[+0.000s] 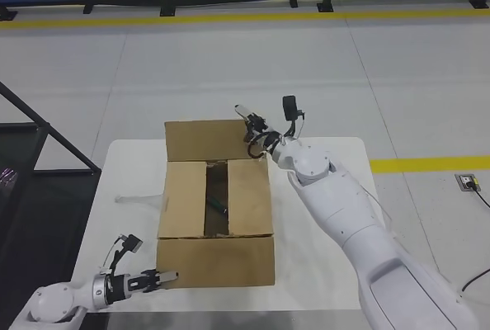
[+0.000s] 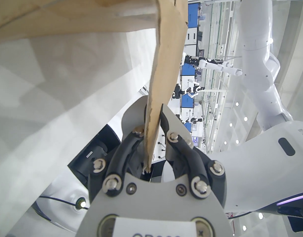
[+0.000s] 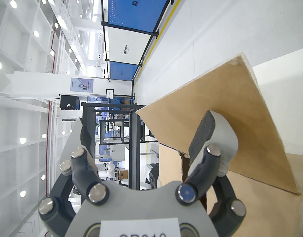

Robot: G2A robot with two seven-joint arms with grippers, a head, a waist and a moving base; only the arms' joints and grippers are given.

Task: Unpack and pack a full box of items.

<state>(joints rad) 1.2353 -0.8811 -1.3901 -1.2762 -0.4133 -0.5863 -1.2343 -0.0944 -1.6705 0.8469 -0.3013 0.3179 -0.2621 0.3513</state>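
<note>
A brown cardboard box [image 1: 228, 198] stands mid-table. Its two side flaps lie nearly flat, and the gap between them shows a dark item with green [image 1: 218, 203] inside. The far flap [image 1: 204, 139] and the near flap [image 1: 216, 261] are folded outward. My left gripper [image 1: 167, 278] is at the near flap's left corner, shut on the flap's edge [image 2: 163, 57], with cardboard pinched between the fingers [image 2: 166, 122]. My right gripper [image 1: 249, 128] is open at the far flap's right corner; neither finger pad [image 3: 202, 134] lies against the flap [image 3: 240, 114].
The white table [image 1: 319, 247] has bare room on both sides of the box. A faint clear plastic piece [image 1: 138, 198] lies left of the box. A black metal frame [image 1: 14, 107] stands off the table's left edge.
</note>
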